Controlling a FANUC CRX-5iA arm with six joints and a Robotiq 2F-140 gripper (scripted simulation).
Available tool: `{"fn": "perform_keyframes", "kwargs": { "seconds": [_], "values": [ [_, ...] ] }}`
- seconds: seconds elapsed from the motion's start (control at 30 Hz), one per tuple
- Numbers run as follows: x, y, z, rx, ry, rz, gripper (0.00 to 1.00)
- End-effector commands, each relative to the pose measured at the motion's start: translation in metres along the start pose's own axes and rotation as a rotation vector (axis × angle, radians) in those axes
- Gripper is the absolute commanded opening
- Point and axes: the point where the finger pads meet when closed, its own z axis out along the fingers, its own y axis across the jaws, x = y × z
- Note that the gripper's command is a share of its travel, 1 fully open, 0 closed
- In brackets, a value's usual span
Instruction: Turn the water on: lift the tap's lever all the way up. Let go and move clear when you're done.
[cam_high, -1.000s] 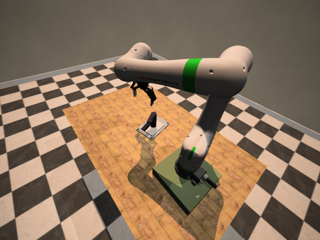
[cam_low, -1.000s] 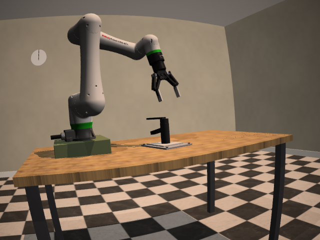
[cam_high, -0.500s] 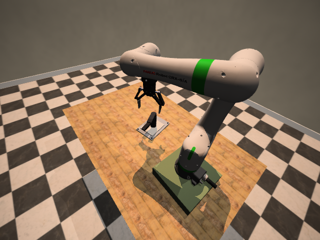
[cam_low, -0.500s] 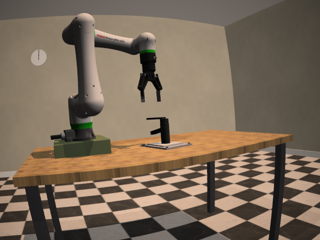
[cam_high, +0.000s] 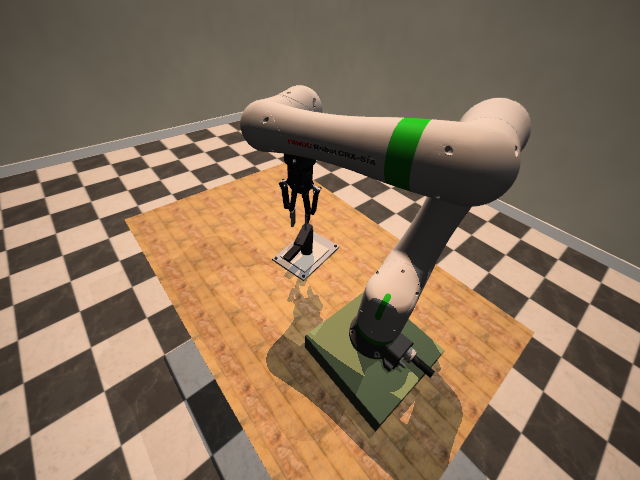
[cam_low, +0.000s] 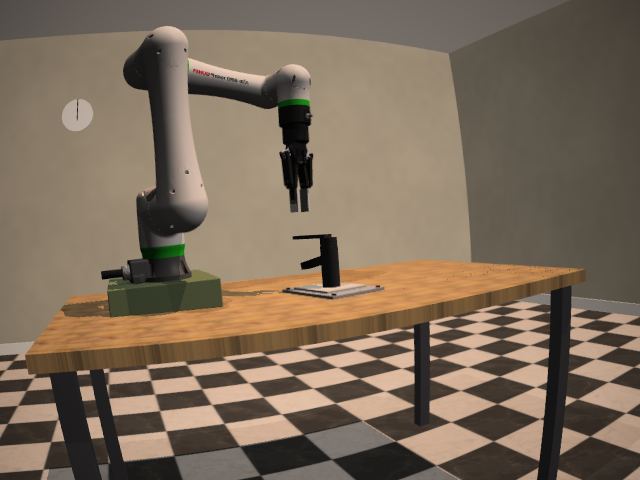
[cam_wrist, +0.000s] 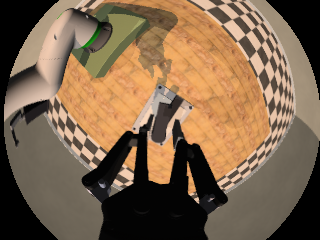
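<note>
A black tap (cam_low: 329, 260) stands upright on a grey base plate (cam_low: 333, 289) in the middle of the wooden table. Its lever (cam_low: 311, 237) lies level on top and points toward the robot base, with the spout (cam_low: 310, 264) below it. The tap also shows in the top view (cam_high: 306, 238) and in the wrist view (cam_wrist: 162, 120). My gripper (cam_low: 298, 206) points straight down and hangs well above the lever, touching nothing. Its fingers are nearly together with only a narrow gap and nothing between them; it also shows in the top view (cam_high: 302, 219) and in the wrist view (cam_wrist: 160, 135).
The robot's green base block (cam_low: 164, 294) sits on the table at the left of the tap. The table's edges are to the right and front of the plate. A round wall clock (cam_low: 77, 114) hangs on the back wall.
</note>
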Motion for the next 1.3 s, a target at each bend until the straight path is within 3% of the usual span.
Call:
{"fn": "perform_keyframes", "kwargs": {
  "seconds": [0.0,1.03,1.07,1.27],
  "values": [
    [-0.0001,0.0001,-0.0002,0.000,0.000,0.000,0.00],
    [-0.0001,0.0001,-0.0002,0.000,0.000,0.000,0.00],
    [-0.0001,0.0001,-0.0002,0.000,0.000,0.000,0.43],
    [-0.0001,0.0001,-0.0002,0.000,0.000,0.000,0.43]
  ]
}}
